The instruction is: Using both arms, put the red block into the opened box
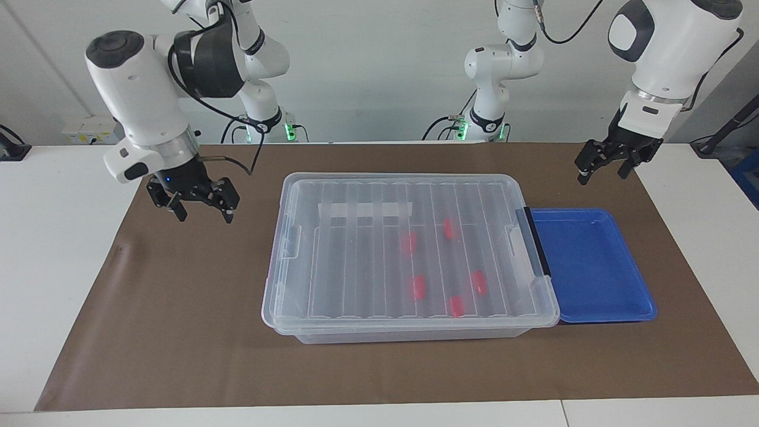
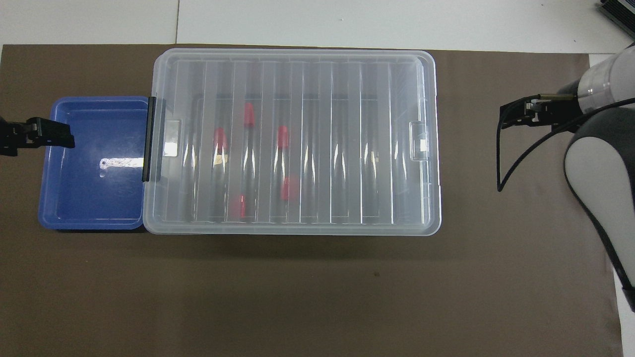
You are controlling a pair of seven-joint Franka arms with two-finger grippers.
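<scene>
Right gripper (image 1: 193,204) raised over brown mat (image 1: 178,308), fingers apart, empty, clear of box (image 1: 409,320). Box lidded, five red blocks (image 1: 419,286) inside. Left gripper (image 1: 611,163) up near blue tray (image 1: 593,267), spread wide, empty, waiting.

— What colours do you see on your counter (image 1: 53,249)?

— The counter is white, with a plain brown mat (image 1: 178,332) over it. The box (image 1: 409,249) is clear and translucent, its lid striped with parallel ribs, a white label strip (image 1: 364,210) showing through and a black handle (image 1: 538,240) on one end. The blocks (image 1: 420,286) inside are red.

— And beside it?

— A solid blue tray (image 1: 593,267). My arms are white with dark grey joint caps and black cables; my left claw (image 1: 609,166) and right claw (image 1: 193,204) are both black.
</scene>
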